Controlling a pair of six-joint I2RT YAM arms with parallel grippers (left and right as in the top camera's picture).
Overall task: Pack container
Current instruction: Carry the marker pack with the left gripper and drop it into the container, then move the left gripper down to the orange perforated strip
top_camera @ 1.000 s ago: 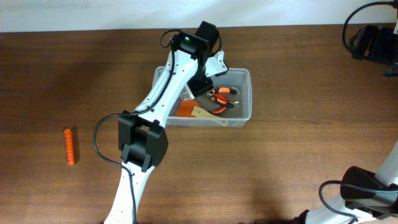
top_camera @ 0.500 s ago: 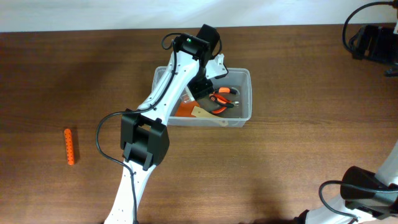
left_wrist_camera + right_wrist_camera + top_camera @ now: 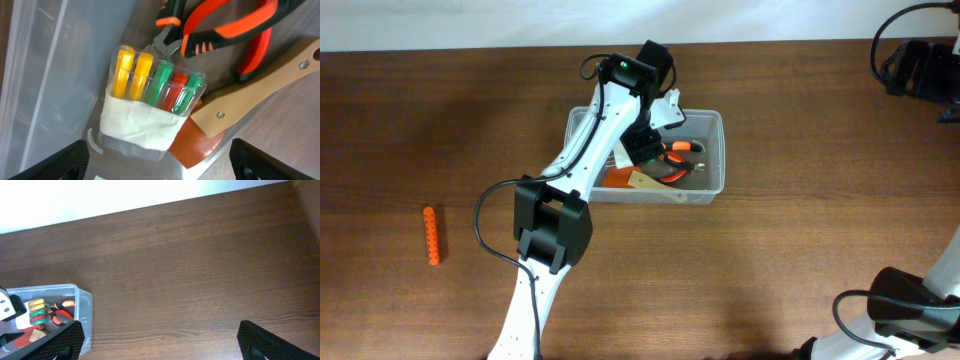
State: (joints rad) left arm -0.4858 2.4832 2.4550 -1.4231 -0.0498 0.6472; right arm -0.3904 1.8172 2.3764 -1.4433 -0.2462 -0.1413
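Note:
The clear container (image 3: 723, 150) sits at the table's middle back. Inside it lie orange-and-black pliers (image 3: 225, 30), a clear case of yellow, green and red bits with a white label (image 3: 150, 100), and a wooden-handled scraper (image 3: 255, 85) with an orange blade (image 3: 192, 145). My left gripper (image 3: 160, 167) hangs inside the container (image 3: 45, 75), just above the case, open, its fingers (image 3: 65, 160) standing wide on either side and touching nothing. In the overhead view the left gripper (image 3: 642, 146) reaches in from the container's left side. My right gripper (image 3: 160, 342) is open over bare table, right of the container (image 3: 82, 305).
An orange ridged stick (image 3: 432, 235) lies on the table at the far left. My right gripper with its cable hangs at the back right corner. The right arm's base (image 3: 905, 300) stands at the front right. A white wall borders the table's back edge.
The left gripper's jaws have spread wider over the bit case in the container; the left arm has barely shifted. The right arm has not moved.

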